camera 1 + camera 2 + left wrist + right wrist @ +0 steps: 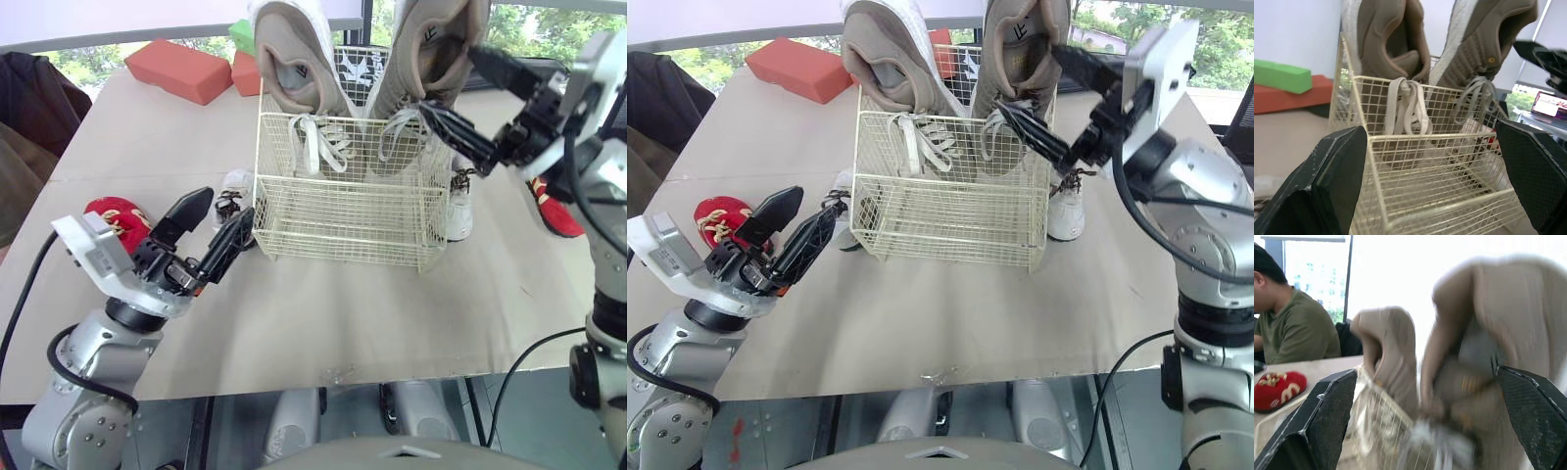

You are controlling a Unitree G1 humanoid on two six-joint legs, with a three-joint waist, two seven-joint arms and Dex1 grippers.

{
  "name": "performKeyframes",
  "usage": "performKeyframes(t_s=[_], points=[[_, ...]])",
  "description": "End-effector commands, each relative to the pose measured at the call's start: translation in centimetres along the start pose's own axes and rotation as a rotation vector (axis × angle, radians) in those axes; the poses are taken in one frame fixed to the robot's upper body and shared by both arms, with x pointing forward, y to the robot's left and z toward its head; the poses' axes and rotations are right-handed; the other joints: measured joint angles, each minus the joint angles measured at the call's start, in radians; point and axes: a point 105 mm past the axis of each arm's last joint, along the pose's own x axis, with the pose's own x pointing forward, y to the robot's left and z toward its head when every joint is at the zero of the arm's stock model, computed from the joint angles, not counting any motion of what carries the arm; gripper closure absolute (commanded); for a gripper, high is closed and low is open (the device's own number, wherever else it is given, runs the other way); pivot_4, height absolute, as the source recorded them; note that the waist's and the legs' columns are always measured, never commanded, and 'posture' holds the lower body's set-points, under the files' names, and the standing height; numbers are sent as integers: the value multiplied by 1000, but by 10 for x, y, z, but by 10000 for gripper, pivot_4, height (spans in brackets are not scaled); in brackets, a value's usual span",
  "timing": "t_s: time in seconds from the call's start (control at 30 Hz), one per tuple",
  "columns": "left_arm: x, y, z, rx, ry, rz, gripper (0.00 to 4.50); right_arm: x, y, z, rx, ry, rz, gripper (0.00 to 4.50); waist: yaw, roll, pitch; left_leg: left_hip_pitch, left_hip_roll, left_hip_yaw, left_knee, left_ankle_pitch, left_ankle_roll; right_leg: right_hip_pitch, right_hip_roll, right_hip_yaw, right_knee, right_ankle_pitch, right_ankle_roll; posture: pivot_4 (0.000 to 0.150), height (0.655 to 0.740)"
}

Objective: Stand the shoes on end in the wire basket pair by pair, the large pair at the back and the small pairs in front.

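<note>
A cream wire basket (338, 211) stands mid-table. Two large beige shoes, left (294, 54) and right (431, 39), stand on end along its back wall, laces hanging inside. My right gripper (449, 80) is open, its fingers straddling the right beige shoe's side without closing on it. My left gripper (225, 206) is open and raised, just left of the basket's front corner. A small white shoe (233, 186) lies by that corner, another small white shoe (458, 211) against the basket's right side. One red shoe (118, 217) lies behind my left gripper and another red shoe (554, 213) at far right.
Red foam blocks (178, 69) and a green block (242, 34) lie at the back left of the table. A dark jacket (34, 103) hangs past the left edge. A seated person (1290, 328) is at the table's left side.
</note>
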Motion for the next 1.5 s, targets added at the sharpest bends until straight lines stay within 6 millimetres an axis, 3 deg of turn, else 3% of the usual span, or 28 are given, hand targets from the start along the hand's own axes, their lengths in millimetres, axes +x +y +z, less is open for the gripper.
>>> performKeyframes(t_s=[0.03,0.13,0.3,0.43,0.6,0.83,0.87,0.97,1.07,1.17,1.3,1.5], points=[[2,-5,5,25,-17,-24,0,7,1,6,-57,-28,12,660,1,0,0,-1,0,-1,0,0,0,0,0,-1,0,0,0,1500,7400],[1,-6,5,29,-17,-21,0,5,1,7,-67,-42,5,660,4,0,0,-2,0,-1,-1,0,0,-1,-1,-2,-2,0,0,1500,7400],[0,-8,4,27,-13,-17,0,-7,18,22,23,-65,122,660,7,0,0,-4,1,-3,-2,0,0,-1,-2,-4,-5,0,0,1500,7400],[1,-9,1,17,-4,-27,0,-25,41,23,89,21,315,660,12,0,0,-8,1,-5,-2,0,1,-1,-2,-7,-9,0,0,1500,7400],[3,-7,2,16,-6,-39,0,-18,31,64,146,-158,293,660,5,1,1,-8,1,-5,-2,-1,1,-1,-2,-7,-9,0,0,1500,7400],[3,-15,1,0,-3,-95,0,-10,5,93,153,-294,172,660,8,1,1,-9,1,-3,-2,-1,1,-1,-2,-8,-10,0,0,1500,7400],[2,-15,1,-1,-2,-97,0,-6,0,93,165,-284,155,660,7,1,1,-9,1,-3,-2,-1,1,-1,-2,-8,-10,0,0,1500,7400],[3,-17,0,-5,-5,-101,0,8,-10,53,174,-68,103,660,6,1,0,-9,1,-3,-2,-1,1,-1,-2,-8,-10,0,0,1500,7400],[3,-18,0,-7,-8,-101,0,7,-9,13,224,119,114,660,8,1,0,-9,1,-3,-2,-1,1,-1,-2,-8,-10,0,0,1500,7400],[1,-17,1,-4,-11,-91,0,2,-2,-3,267,218,165,660,7,0,-3,-8,1,-4,-2,-1,1,0,-3,-8,-10,0,0,1500,7400],[-2,-18,-1,-10,-10,-76,0,9,-4,-5,316,219,158,660,-4,-2,-4,8,2,0,-6,-1,1,11,-2,-2,-11,0,-1,1500,7400],[-1,-19,-2,-14,-14,-74,0,28,13,17,279,97,293,660,-6,-1,-3,20,3,3,-9,-1,1,19,0,2,-11,-2,-4,1500,7400]])
